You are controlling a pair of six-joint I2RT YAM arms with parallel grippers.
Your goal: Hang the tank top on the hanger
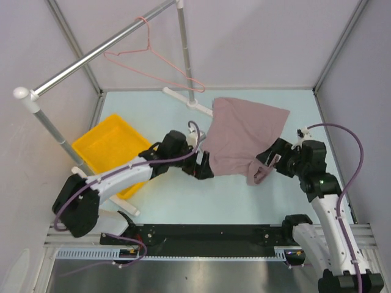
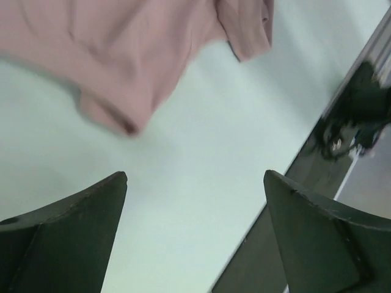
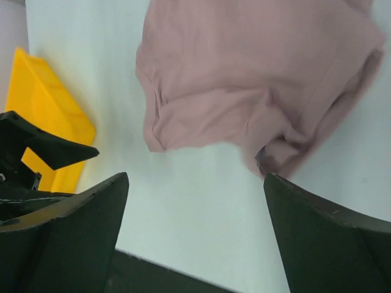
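The tank top lies crumpled on the pale table, right of centre, with one strap trailing toward the near edge. The left gripper sits just beside its left edge and the right gripper just beside its right edge. Both have their jaws spread wide with nothing between them. The hanger hangs by its hook from the grey rail at the far left, well apart from the top. A yellow bin rests on the left.

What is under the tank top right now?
Around the tank top the pale table shows. The hanger is not under it: it hangs on the rail at the back. Whatever the crumpled cloth itself covers cannot be seen.
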